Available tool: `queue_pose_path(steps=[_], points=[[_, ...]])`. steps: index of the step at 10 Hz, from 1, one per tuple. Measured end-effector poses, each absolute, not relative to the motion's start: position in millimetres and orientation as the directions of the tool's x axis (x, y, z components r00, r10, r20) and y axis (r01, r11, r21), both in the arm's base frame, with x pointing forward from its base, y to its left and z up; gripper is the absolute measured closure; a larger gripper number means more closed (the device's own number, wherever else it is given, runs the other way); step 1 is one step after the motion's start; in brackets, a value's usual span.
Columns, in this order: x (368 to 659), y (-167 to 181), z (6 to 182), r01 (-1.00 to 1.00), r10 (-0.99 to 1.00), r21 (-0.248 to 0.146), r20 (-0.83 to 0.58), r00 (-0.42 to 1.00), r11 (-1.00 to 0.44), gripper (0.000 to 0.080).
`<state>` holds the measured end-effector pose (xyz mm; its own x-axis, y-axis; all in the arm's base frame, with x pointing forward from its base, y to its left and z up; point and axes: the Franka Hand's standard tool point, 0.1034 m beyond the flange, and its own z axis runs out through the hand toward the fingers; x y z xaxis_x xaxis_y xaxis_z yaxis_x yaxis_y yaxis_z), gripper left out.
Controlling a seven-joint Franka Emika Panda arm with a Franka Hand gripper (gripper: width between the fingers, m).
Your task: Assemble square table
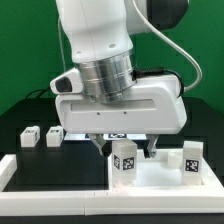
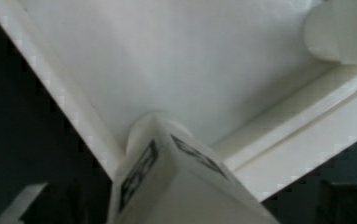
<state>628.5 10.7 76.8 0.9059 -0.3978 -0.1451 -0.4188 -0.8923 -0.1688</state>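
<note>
The white square tabletop (image 1: 160, 180) lies at the front, and fills the wrist view (image 2: 175, 60). A tagged white leg (image 1: 125, 158) stands upright on it, and a second leg (image 1: 192, 160) stands at its corner on the exterior view's right. My gripper (image 1: 124, 150) hangs over the first leg with its jaws astride it. The dark fingers (image 1: 150, 150) stand apart from the leg's sides, so the gripper is open. In the wrist view the same leg (image 2: 178, 170) rises between my gripper's (image 2: 184, 205) jaws. Two loose legs (image 1: 28, 137) (image 1: 54, 135) lie on the black table at the exterior view's left.
A long white border rail (image 1: 50, 196) runs along the front, with another (image 1: 12, 166) on the exterior view's left. In the wrist view a rail (image 2: 317, 110) borders the tabletop, and a rounded white part (image 2: 344, 35) sits at one corner. The arm hides the back of the table.
</note>
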Motion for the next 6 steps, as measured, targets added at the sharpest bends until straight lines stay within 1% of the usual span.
queue_pose_path(steps=[1,2,3,5,6], points=[[629,10,77.4,-0.307,-0.289,-0.178,-0.120,0.950,-0.935,0.0151],[633,5,80.5,-0.116,-0.109,-0.151,-0.056,0.992,-0.982,0.0151],[636,3,81.9,0.036,0.038,-0.132,-0.014,0.999,-0.991,0.0151],[640,-3,79.2,0.326,0.321,-0.103,0.063,0.945,-0.940,0.0151],[639,-2,78.6,0.311,0.306,-0.107,0.061,0.950,-0.944,0.0151]])
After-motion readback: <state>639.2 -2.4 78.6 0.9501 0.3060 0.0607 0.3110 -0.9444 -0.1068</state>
